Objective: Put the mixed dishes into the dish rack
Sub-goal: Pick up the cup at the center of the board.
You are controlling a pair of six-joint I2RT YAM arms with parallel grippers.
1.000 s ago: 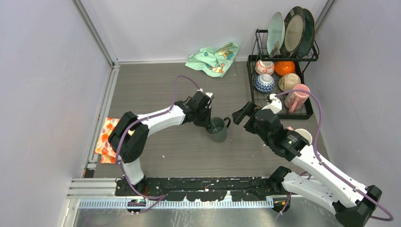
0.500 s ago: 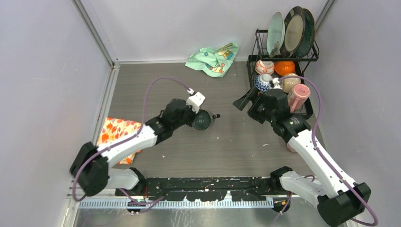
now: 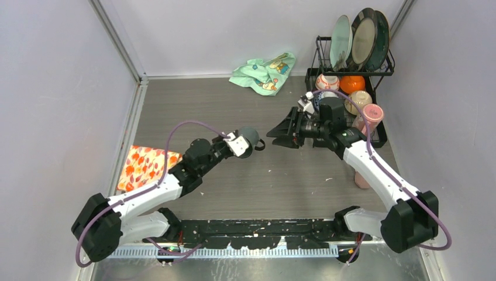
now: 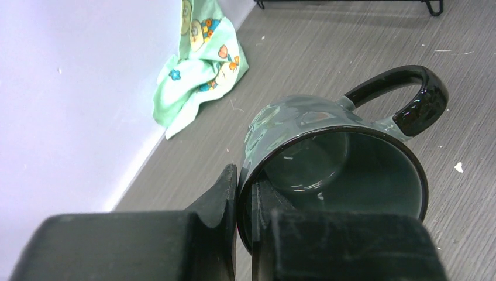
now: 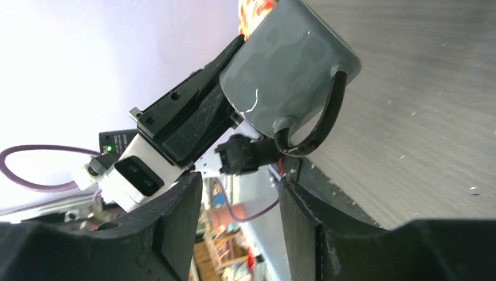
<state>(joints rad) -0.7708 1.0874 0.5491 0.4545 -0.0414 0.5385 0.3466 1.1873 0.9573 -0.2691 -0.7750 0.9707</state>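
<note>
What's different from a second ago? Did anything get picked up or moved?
The left gripper, shut on the dark green cup, tipped it from upright onto its side and carried it left, away from the arm bases. The right gripper swung left toward the cup, open and holding nothing. The dish rack and its contents, the mint-green cloth and the orange cloth stayed put.

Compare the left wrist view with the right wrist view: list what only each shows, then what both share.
Left wrist only: the hollow inside of the dark green cup, and the mint-green cloth against the wall. Right wrist only: the cup's base, a sliver of orange floral cloth, and the right end effector, open with nothing between its fingers. Both: the cup and its black handle, held tipped, its rim pinched by the left end effector.
</note>
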